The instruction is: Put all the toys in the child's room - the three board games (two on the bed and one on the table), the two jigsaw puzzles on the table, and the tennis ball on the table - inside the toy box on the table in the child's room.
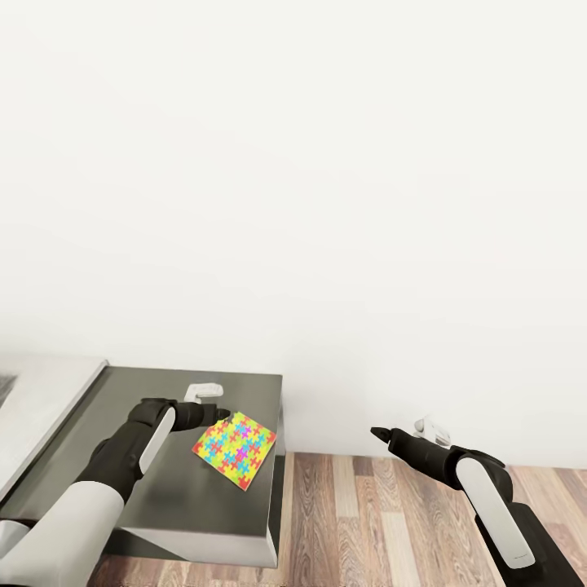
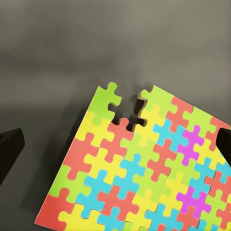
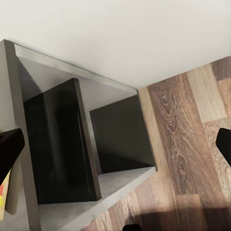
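Starting nearest us in the head view, our left black two-finger gripper [image 1: 218, 416] sits at about seven o'clock, our right black gripper [image 1: 383, 434] at about four o'clock over the wood-plank floor [image 1: 367, 522]. The thin flat jigsaw puzzle of yellow, pink, blue and green interlocking pieces [image 1: 235, 449] lies just beyond the left fingertips, on top of the dark grey lower unit [image 1: 163, 489]. The left arm is plainly the nearer one. In the left wrist view the puzzle [image 2: 144, 168] spreads between two dark fingertips, one touching its edge, one well apart. We judge the jaws apart around it but cannot tell whether they grip it. Its long diagonal runs from the fingers toward four o'clock. One notch is missing along an edge. The right jaws stand apart, empty. Farthest is the plain white wall [image 1: 326, 204].
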### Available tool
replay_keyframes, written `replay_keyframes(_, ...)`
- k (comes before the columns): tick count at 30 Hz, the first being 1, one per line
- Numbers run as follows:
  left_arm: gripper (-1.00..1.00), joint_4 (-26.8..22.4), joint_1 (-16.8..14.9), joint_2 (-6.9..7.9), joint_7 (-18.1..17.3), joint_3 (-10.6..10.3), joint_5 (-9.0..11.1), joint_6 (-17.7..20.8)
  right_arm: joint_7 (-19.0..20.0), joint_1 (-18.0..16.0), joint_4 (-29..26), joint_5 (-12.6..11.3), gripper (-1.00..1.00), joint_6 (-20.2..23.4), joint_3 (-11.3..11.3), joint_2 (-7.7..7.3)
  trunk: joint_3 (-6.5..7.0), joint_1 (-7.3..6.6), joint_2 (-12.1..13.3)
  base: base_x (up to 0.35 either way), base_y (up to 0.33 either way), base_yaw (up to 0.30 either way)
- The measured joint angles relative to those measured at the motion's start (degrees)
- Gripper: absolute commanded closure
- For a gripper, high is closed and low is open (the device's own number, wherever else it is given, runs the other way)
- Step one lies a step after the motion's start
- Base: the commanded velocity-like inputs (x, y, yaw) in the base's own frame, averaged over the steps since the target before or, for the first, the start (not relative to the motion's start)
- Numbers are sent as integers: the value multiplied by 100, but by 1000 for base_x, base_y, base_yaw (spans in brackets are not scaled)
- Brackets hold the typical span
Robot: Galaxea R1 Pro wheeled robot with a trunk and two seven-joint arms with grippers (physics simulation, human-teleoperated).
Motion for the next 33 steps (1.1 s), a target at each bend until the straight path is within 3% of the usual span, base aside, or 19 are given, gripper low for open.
replay_keyframes(33, -100, 0, 0, 26, -16, 18, 23, -27, 0, 0, 40, 8, -100, -9, 0, 8, -308, 0, -1, 0, 0, 0)
